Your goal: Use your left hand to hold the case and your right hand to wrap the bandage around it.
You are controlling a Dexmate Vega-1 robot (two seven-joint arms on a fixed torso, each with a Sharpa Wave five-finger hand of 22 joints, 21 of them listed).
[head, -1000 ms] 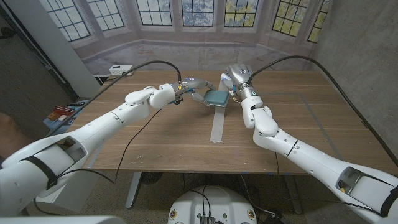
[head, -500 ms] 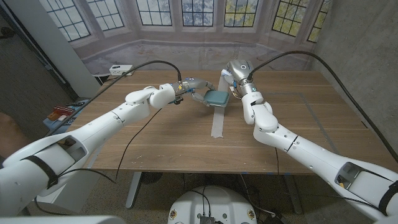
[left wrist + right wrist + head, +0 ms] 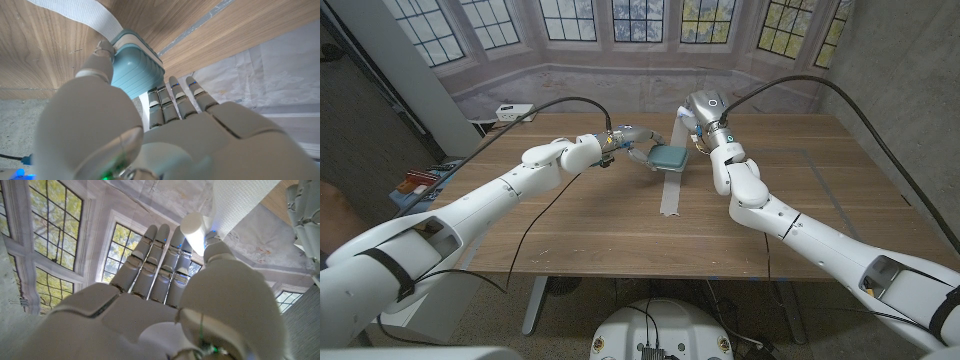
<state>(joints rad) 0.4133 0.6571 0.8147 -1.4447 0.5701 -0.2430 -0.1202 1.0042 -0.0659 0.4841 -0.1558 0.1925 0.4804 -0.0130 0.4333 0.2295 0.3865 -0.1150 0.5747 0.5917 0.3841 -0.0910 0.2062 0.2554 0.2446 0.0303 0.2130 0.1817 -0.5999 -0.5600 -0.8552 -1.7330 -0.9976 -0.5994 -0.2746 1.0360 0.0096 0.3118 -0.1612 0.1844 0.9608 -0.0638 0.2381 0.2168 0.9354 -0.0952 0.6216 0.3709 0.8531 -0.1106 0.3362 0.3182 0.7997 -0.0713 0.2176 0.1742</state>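
Observation:
My left hand (image 3: 628, 140) grips the teal ribbed case (image 3: 669, 156) by its left side, just above the far middle of the table. In the left wrist view the thumb (image 3: 100, 55) and fingers (image 3: 175, 95) clamp the case (image 3: 132, 70). A white bandage (image 3: 670, 195) trails from the case toward me along the table, and a short stretch rises behind the case to my right hand (image 3: 698, 122). The right hand, raised just beyond the case, pinches the bandage roll (image 3: 195, 230), with the strip (image 3: 240, 200) running off it.
A white power box (image 3: 512, 110) sits at the table's far left edge. Small items (image 3: 415, 182) lie on a low surface left of the table. Faint tape lines (image 3: 840, 200) cross the table's right half. Black cables arc over both arms.
My right hand has risen and moved a little farther away with the roll. The bandage tail on the table has been drawn shorter toward the case. The left hand and case stay put.

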